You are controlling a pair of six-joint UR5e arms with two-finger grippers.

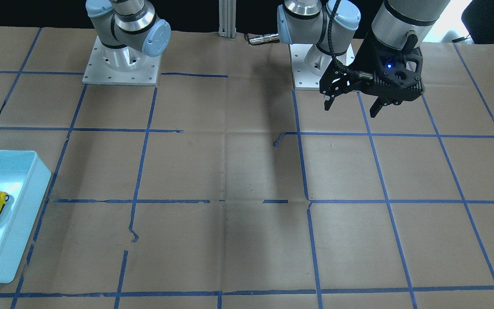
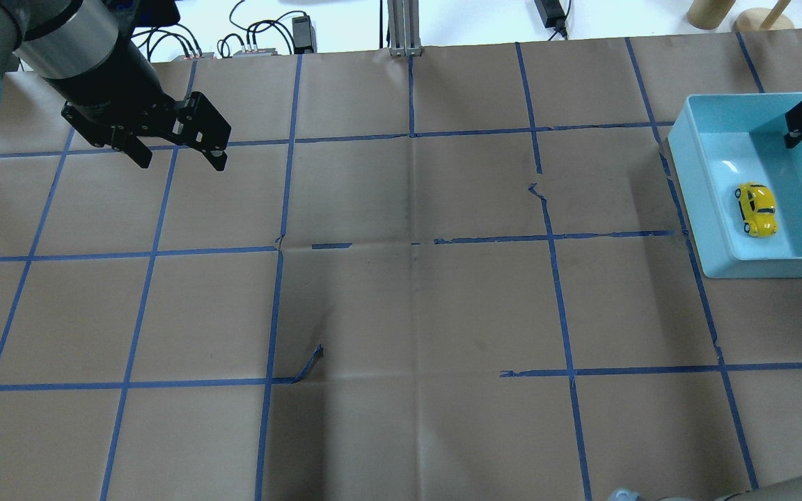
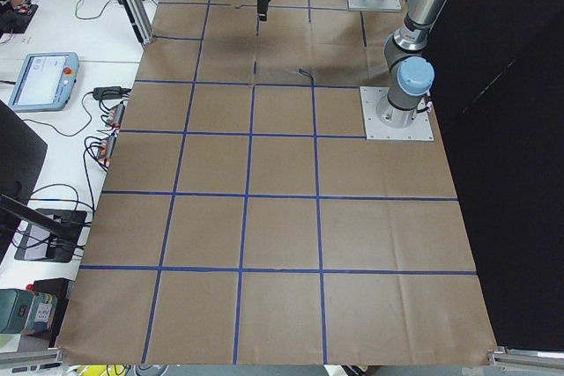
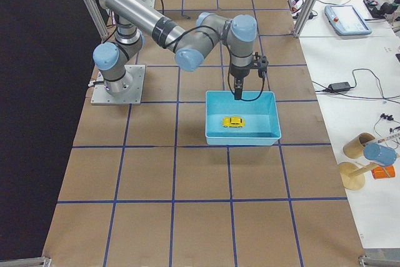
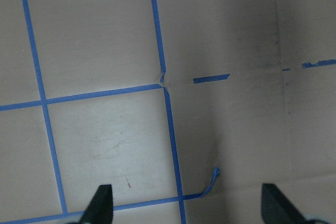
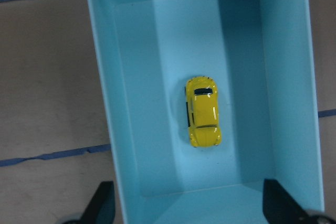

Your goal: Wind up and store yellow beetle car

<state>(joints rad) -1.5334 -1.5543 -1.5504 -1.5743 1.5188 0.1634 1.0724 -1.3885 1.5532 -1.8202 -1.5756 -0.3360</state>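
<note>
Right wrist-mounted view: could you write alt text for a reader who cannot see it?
A yellow beetle car sits roof up on the floor of a light blue bin, seen from straight above. The two fingertips of the open right claw show at the lower edge, holding nothing. Brown paper with blue tape lies beside the bin.

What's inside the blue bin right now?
The bin holds only the yellow beetle car, on its wheels and touching no wall. The floor patch beneath it is covered; nothing else shows.
</note>
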